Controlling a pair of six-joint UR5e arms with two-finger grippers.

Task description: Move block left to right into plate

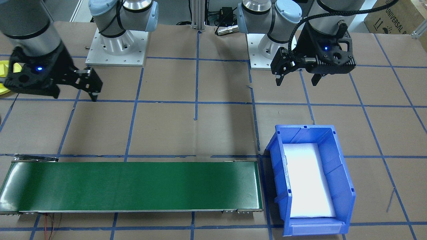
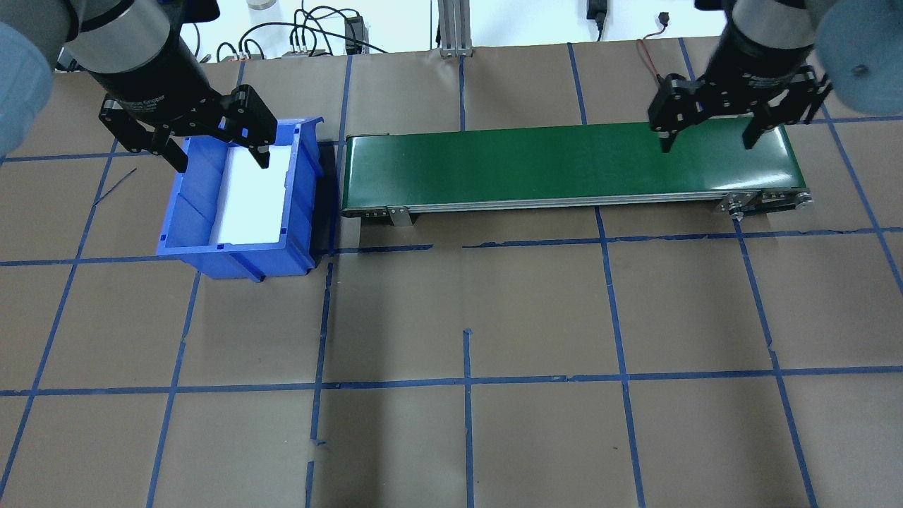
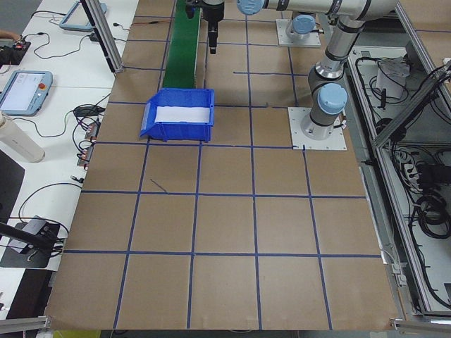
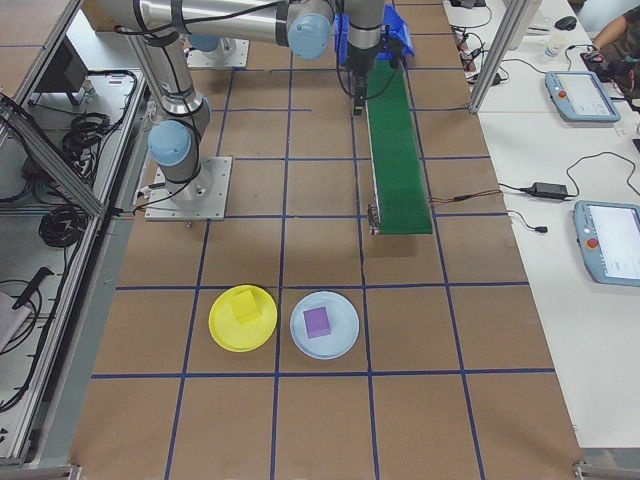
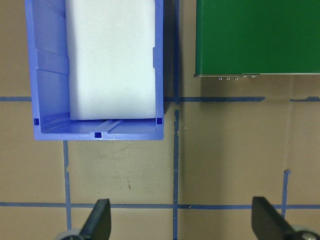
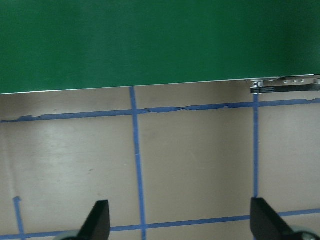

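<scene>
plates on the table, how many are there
2. The yellow plate holds a yellow block; the pale blue plate beside it, nearer the operators' side, holds a purple block. None seems hidden.

The blue bin [image 2: 236, 201] and green conveyor [image 2: 571, 166] blocked the table's far strip; bare brown table [image 2: 465, 317] lay open on the robot's side.

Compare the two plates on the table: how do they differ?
The yellow plate is bright yellow and holds a yellow block; the other plate is pale blue and holds a purple block. The yellow plate lies nearer the robot's side. Both are round, side by side, each holding one block.
</scene>
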